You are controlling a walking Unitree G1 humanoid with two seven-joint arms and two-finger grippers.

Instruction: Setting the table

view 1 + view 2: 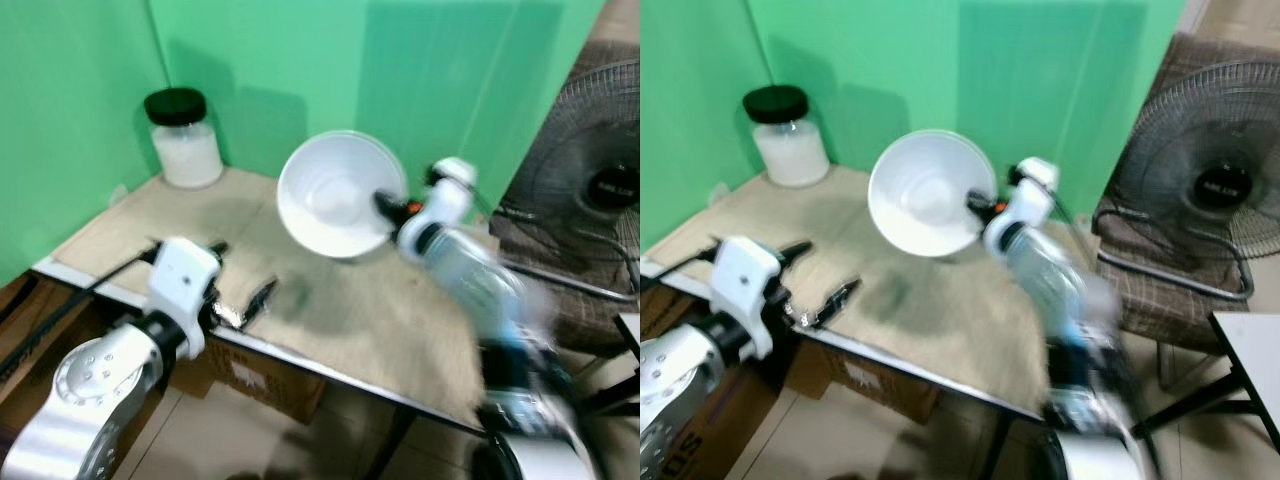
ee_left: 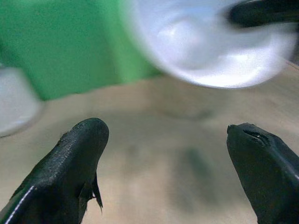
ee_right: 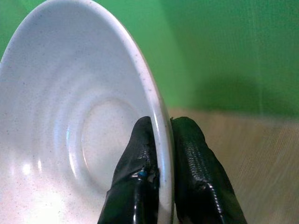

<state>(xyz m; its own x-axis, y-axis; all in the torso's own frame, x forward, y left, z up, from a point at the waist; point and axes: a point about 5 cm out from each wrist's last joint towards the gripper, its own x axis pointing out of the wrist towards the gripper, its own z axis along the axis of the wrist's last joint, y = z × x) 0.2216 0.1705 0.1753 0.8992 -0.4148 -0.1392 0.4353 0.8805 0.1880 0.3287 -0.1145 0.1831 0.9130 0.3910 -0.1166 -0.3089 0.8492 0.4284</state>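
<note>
A white bowl (image 1: 335, 190) hangs tilted above the burlap-covered table (image 1: 380, 310), its inside facing me. My right gripper (image 1: 387, 204) is shut on its right rim; in the right wrist view one finger presses inside the bowl (image 3: 74, 126) and one outside. My left gripper (image 1: 240, 285) is raised above the table's front left edge, open, with nothing between its fingers (image 2: 77, 158). From the left wrist view the bowl (image 2: 210, 42) is seen ahead and above the cloth.
A glass jar (image 1: 183, 140) with a black lid and white contents stands in the back left corner against the green wall. A floor fan (image 1: 1220, 170) and a chair (image 1: 1160, 270) stand to the right. A cardboard box (image 1: 265, 380) sits under the table.
</note>
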